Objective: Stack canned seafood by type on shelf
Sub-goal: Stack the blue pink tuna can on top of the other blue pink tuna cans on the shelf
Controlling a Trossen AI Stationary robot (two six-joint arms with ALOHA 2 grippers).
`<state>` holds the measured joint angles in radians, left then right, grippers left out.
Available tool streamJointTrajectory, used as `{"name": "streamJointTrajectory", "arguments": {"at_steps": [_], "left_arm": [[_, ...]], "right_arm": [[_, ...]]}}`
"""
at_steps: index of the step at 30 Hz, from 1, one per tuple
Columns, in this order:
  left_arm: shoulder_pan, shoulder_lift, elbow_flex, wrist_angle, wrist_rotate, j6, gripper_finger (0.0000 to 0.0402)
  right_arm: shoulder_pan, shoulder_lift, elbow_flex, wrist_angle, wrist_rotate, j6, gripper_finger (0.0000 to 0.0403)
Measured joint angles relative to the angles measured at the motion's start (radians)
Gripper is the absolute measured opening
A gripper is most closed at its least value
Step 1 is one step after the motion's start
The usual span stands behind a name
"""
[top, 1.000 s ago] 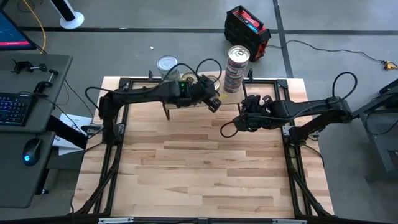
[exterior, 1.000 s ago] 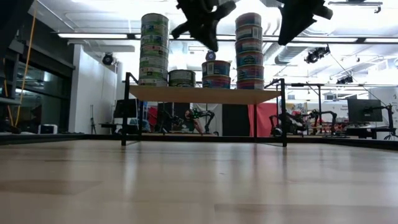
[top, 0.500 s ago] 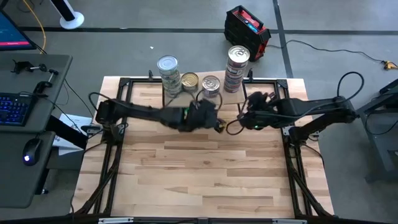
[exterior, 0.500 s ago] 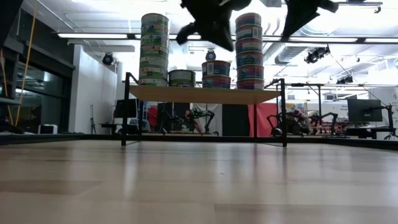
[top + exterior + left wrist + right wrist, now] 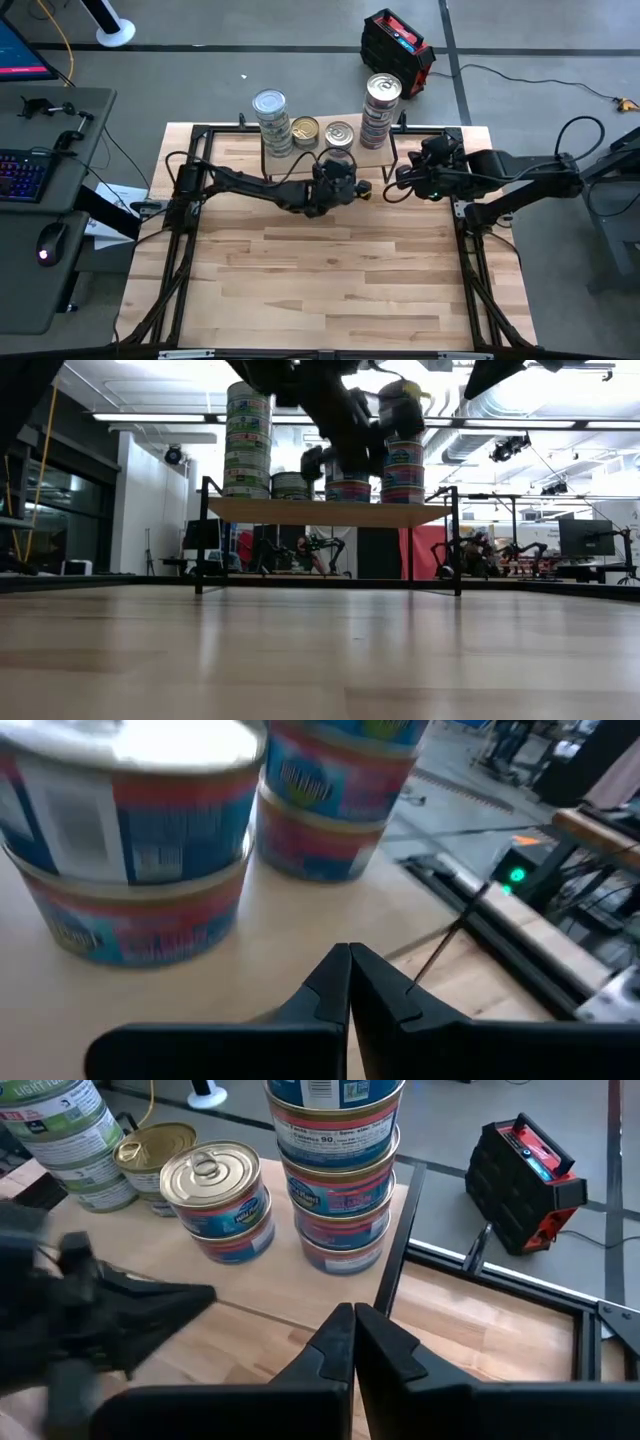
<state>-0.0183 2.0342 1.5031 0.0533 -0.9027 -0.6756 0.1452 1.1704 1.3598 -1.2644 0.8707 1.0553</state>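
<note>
Light wood forms the top of the shelf, a small rack on thin black legs at the far edge of the table. On it the canned seafood stands in four groups: a tall stack of green-labelled tins at the left end, a single gold-lidded tin, a short pile of two blue-and-red tins with a pull-tab lid, and a tall stack of blue-and-red tins at the right end.

Both grippers are empty, with fingers pressed together. The left gripper hangs just above the shelf board, near the two-tin pile but touching no tin; in the left wrist view its closed tips point toward the base of the tall blue-and-red stack. The right gripper is held over the table by the shelf's right end, clear of the tins, its closed tips aimed toward the tall blue-and-red stack.
</note>
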Motion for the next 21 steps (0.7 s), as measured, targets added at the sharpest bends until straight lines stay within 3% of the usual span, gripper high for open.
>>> {"name": "streamJointTrajectory", "arguments": {"at_steps": [21], "left_arm": [[0.064,0.002,0.001,-0.116,-0.025,0.000,0.0000]], "right_arm": [[0.000,0.001,0.000,0.001,0.002,-0.024,0.0000]]}}
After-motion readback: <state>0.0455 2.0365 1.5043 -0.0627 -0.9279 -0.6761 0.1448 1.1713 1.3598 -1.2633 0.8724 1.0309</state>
